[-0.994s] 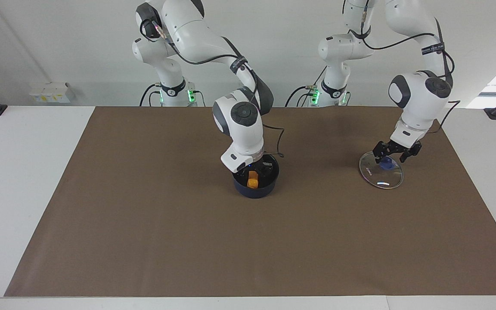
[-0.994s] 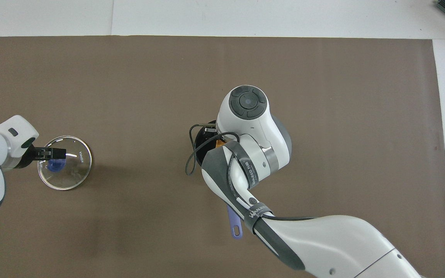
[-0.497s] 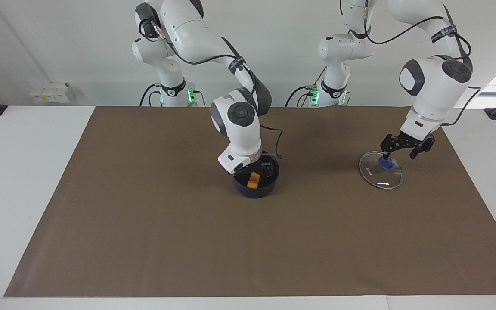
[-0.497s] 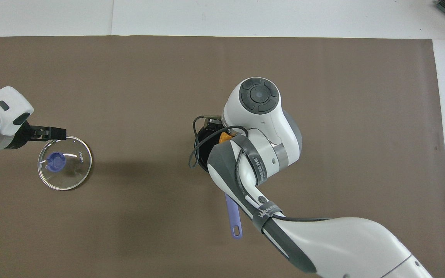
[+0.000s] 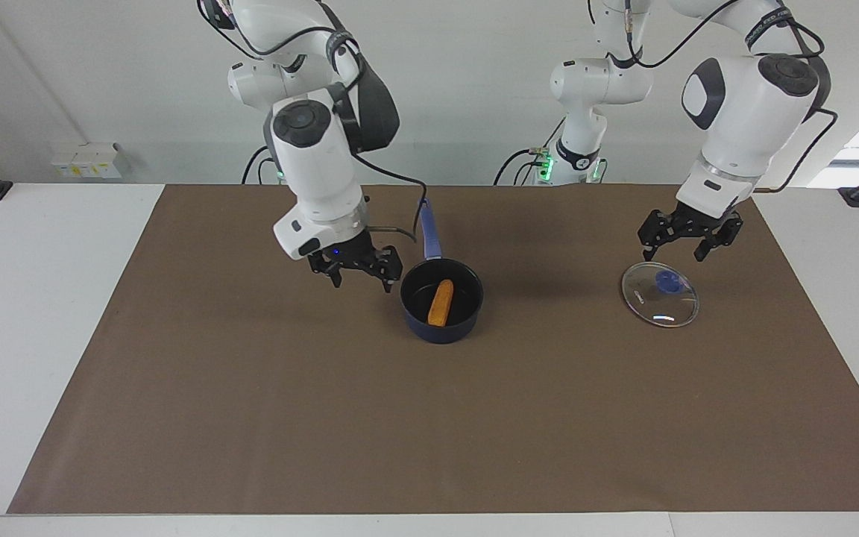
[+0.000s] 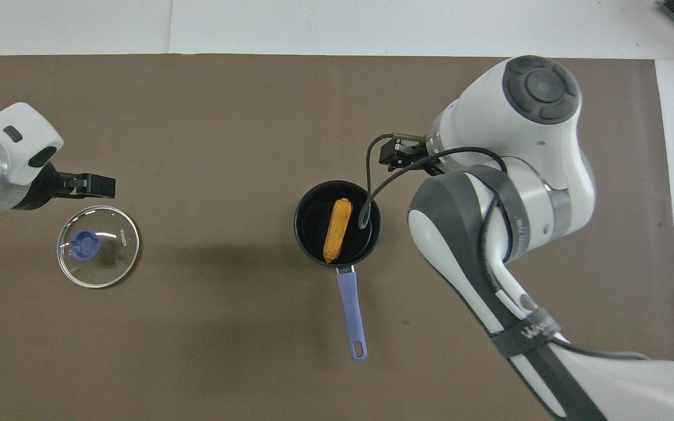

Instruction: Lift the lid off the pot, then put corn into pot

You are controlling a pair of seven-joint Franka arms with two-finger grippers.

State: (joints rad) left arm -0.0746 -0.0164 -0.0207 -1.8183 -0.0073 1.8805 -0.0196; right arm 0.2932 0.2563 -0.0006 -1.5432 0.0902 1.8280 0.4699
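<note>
Corn (image 5: pixel 441 302) is lying inside the pot (image 5: pixel 442 324), its orange-yellow length resting on the black bottom and running roughly in line with the pot's handle (image 5: pixel 429 233), which is pointing straight back toward the robots. Taking things from the robots outward, that blue handle is coming first, then the dark round body of the pot with the cob in it, sitting near the middle of the brown mat (image 5: pixel 325 418) that is covering the surface. The lid (image 5: pixel 660 295) is lying flat on the mat well apart from the pot, toward the left arm's end of the surface, with its blue knob (image 5: pixel 669 282) facing up and a small white mark showing on the glass. The left gripper (image 5: pixel 683 244) is hanging in the air just over the lid's edge farthest from the robots, not touching it, and its jaws are standing spread with nothing between them. The right gripper (image 5: pixel 359 272) is hanging over bare mat just beside the pot, toward the right arm's end, clear of the rim; its jaws are likewise spread and holding nothing. In the overhead view a black cable (image 6: pixel 372 175) from the right arm is looping across the pot's opening.
</note>
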